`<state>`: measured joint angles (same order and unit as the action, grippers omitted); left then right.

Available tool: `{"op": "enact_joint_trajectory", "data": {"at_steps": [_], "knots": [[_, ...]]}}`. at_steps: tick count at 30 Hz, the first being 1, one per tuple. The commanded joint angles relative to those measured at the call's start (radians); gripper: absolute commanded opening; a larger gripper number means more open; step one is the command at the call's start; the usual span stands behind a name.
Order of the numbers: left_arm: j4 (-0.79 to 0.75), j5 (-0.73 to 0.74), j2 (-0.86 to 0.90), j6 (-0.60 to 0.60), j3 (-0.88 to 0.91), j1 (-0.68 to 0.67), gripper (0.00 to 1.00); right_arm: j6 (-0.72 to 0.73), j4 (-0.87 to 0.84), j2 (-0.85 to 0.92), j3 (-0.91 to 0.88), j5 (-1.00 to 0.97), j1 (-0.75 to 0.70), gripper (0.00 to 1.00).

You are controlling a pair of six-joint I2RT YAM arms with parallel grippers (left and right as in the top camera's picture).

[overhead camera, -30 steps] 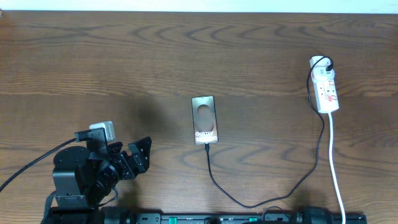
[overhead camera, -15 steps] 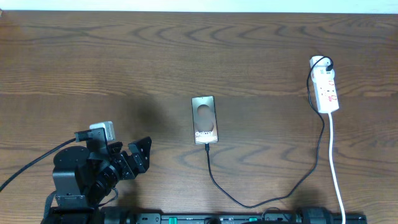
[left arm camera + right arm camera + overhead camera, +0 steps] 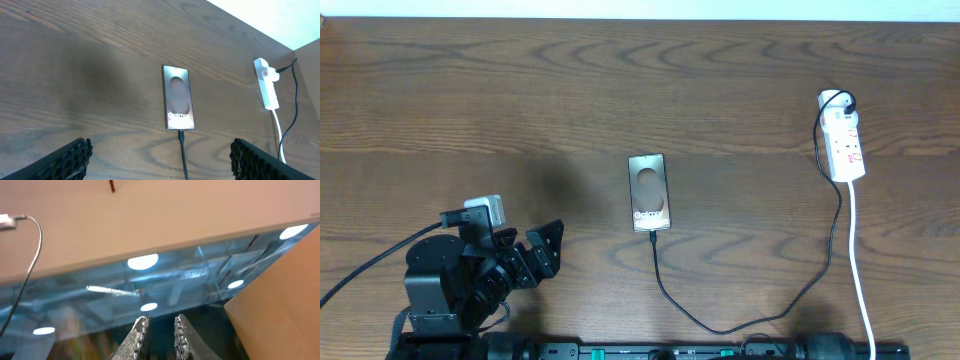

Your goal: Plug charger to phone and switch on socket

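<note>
Lying flat, the phone (image 3: 649,192) meets the charger (image 3: 181,138).

The socket (image 3: 843,145) is too small to tell how its switches stand, and its white cord (image 3: 860,285) runs off the overhead view's lower edge. In the left wrist view the charger (image 3: 183,157) and both fingers (image 3: 62,161) are cut by the bottom edge.

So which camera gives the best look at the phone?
Left wrist: the phone is largest there, lettering end meeting the charger. Overhead shows it smaller, mid-table. Right wrist points away and shows none of it.
</note>
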<state>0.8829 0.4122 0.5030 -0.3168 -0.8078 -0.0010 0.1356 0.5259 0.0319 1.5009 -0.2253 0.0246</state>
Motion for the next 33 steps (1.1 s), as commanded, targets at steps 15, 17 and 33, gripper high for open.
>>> {"op": "enact_joint_trajectory", "data": {"at_steps": [15,17,33], "knots": [[-0.001,-0.006,-0.002,0.01,0.003,0.005,0.9,0.106,-0.035,-0.025,-0.017,-0.083,0.003,0.99],[-0.001,-0.006,-0.002,0.01,0.003,0.005,0.9,0.2,-0.1,-0.024,-0.048,-0.084,0.003,0.99],[-0.001,-0.006,-0.002,0.01,0.003,0.005,0.9,0.773,-0.361,-0.024,-0.755,-0.141,0.003,0.99]]}}
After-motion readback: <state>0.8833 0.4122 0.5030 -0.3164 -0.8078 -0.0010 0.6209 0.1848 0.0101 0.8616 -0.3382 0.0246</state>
